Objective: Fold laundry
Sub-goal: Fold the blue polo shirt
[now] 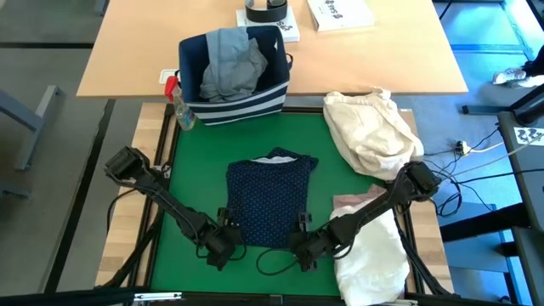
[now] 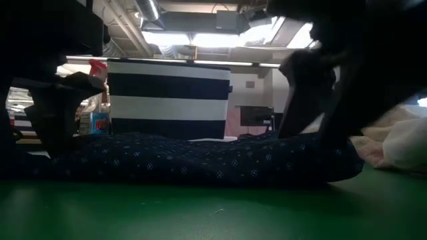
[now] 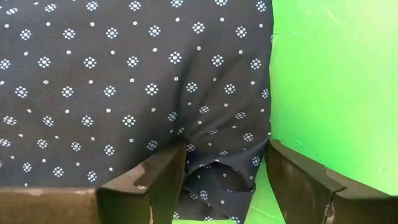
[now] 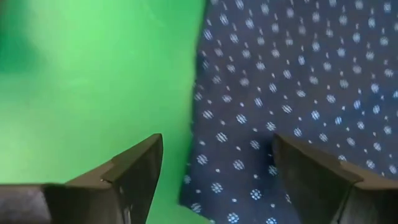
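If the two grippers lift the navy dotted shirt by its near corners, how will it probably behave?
The navy dotted shirt will probably hang limp: it lies flat on the green mat, and its corner wrinkles between the open left gripper fingers. It looks thin, so likely light. Its edge runs between the open right gripper fingers, so the far part may drag and slide.

No readable text anywhere. White booklet on bench has dark print, too small to read. Marker tag at right edge: pattern only, no characters.
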